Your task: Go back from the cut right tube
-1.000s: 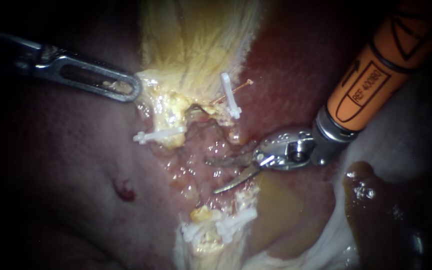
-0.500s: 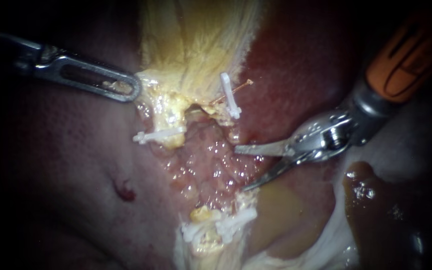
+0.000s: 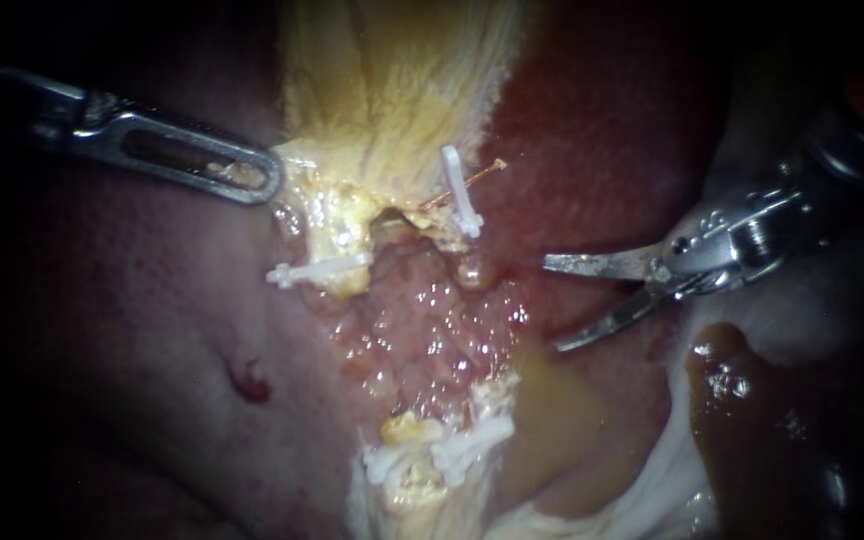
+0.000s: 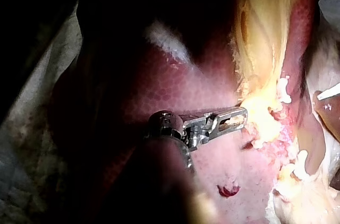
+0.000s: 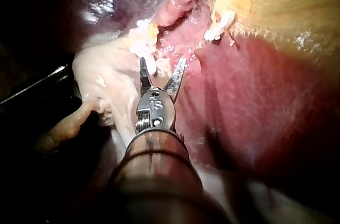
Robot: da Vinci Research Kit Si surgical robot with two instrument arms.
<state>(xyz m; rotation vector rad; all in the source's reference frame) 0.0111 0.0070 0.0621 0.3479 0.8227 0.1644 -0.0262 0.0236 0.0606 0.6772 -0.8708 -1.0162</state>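
Nearest you, a cluster of white clips (image 3: 452, 448) sits on the lower stump of tissue at the foot of the field. Just beyond it lies the raw, glistening liver bed (image 3: 432, 320). Your right instrument (image 3: 550, 304) enters from the right and hangs over the liver (image 3: 592, 150) beside this bed. Its two blades stand apart with nothing between them, and their tips are clear of the cut right tube (image 3: 469, 268). The upper stump of that tube ends just below an upright white clip (image 3: 460, 190). A second clip (image 3: 317, 270) lies crosswise on the tissue to its left. Farther still, your left instrument (image 3: 264, 178) has its jaws closed on the yellow tissue (image 3: 327, 215) at the lower edge of the gallbladder (image 3: 392, 80). In the right wrist view the spread blades point toward the clips without touching them
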